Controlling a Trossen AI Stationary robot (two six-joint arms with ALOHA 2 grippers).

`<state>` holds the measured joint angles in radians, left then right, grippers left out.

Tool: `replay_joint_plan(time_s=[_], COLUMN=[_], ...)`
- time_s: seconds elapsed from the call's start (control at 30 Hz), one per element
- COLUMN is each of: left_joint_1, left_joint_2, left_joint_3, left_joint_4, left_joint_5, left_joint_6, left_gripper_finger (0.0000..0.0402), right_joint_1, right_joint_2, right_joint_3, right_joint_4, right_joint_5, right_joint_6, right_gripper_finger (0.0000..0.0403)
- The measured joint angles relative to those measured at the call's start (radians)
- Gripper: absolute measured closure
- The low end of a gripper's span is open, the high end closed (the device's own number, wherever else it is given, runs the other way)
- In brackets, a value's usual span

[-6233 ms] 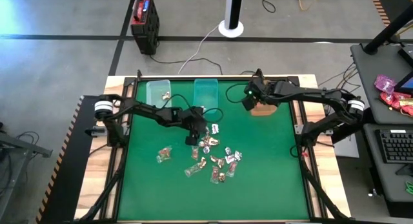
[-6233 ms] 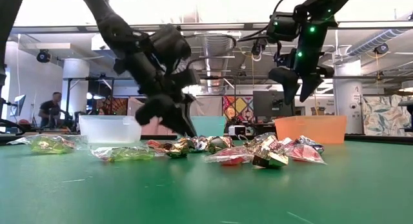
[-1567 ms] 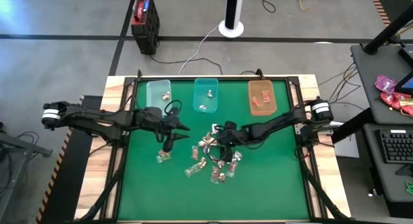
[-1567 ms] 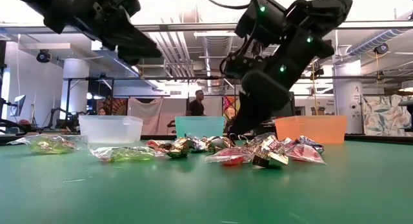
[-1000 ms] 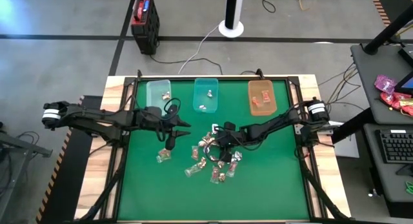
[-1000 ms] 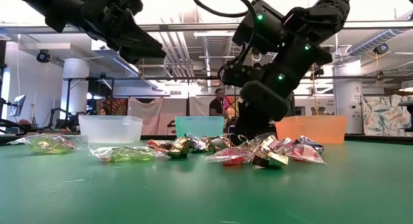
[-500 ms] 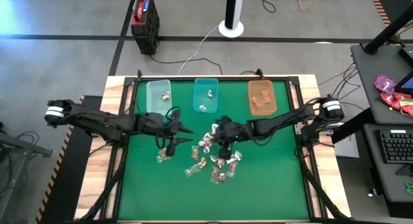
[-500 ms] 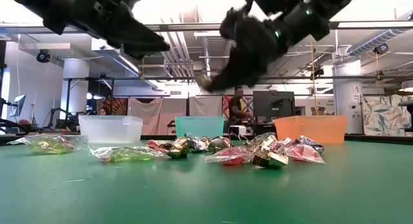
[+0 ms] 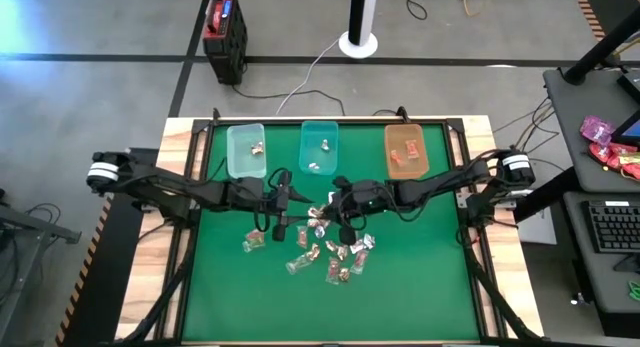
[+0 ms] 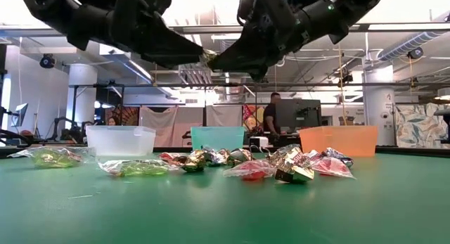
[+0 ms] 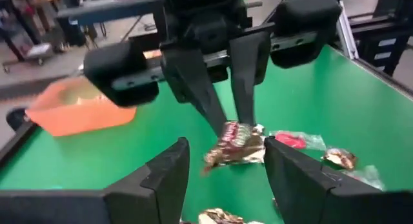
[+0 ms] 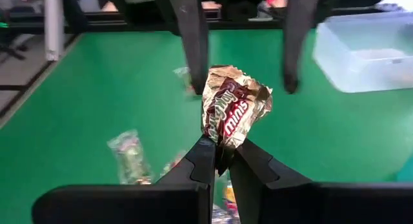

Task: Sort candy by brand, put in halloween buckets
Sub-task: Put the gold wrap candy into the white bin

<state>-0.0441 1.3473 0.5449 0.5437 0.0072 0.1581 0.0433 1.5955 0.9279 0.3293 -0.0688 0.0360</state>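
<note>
The right gripper (image 12: 219,161) is clamped on a gold-brown candy (image 12: 231,109) held aloft above the candy pile (image 9: 335,252) at mid-table, facing the left gripper (image 11: 227,161), whose fingers stand apart on either side of it. For a clean handover, I judge the left fingers should close squarely on the free end before the right lets go. The buckets sit at twelve o'clock; the wrapper's brand lettering is too crumpled to read fully.

Both arms meet mid-table: right gripper (image 12: 218,161) fingers pinched together, left gripper (image 11: 227,158) fingers spread facing it.
</note>
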Motion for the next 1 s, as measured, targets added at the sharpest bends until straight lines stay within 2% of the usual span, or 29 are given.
replay_joint_plan(time_s=[0.2,0.33,0.63,0.9,1.0], left_joint_1=[0.000,-0.001,0.000,0.000,0.000], left_joint_2=[0.053,0.073,0.077,0.076,0.075], left_joint_3=[0.000,-0.001,-0.003,-0.003,-0.003], left_joint_4=[0.057,0.061,0.057,0.057,0.059], left_joint_5=[0.003,0.004,0.004,0.001,0.001], left_joint_6=[0.065,0.070,0.096,0.078,0.072], left_gripper_finger=[0.0223,0.0248,0.0390,0.0398,0.0400], right_joint_1=[-0.015,-0.017,-0.027,-0.029,-0.031], right_joint_2=[0.000,0.000,0.000,0.001,0.001], right_joint_3=[0.000,0.000,0.000,0.000,0.000], right_joint_4=[-0.003,-0.003,-0.018,-0.022,-0.025], right_joint_5=[-0.045,-0.048,-0.053,-0.048,-0.046], right_joint_6=[0.028,0.026,0.033,0.053,0.069], right_gripper_finger=[0.0375,0.0375,0.0375,0.0373,0.0360])
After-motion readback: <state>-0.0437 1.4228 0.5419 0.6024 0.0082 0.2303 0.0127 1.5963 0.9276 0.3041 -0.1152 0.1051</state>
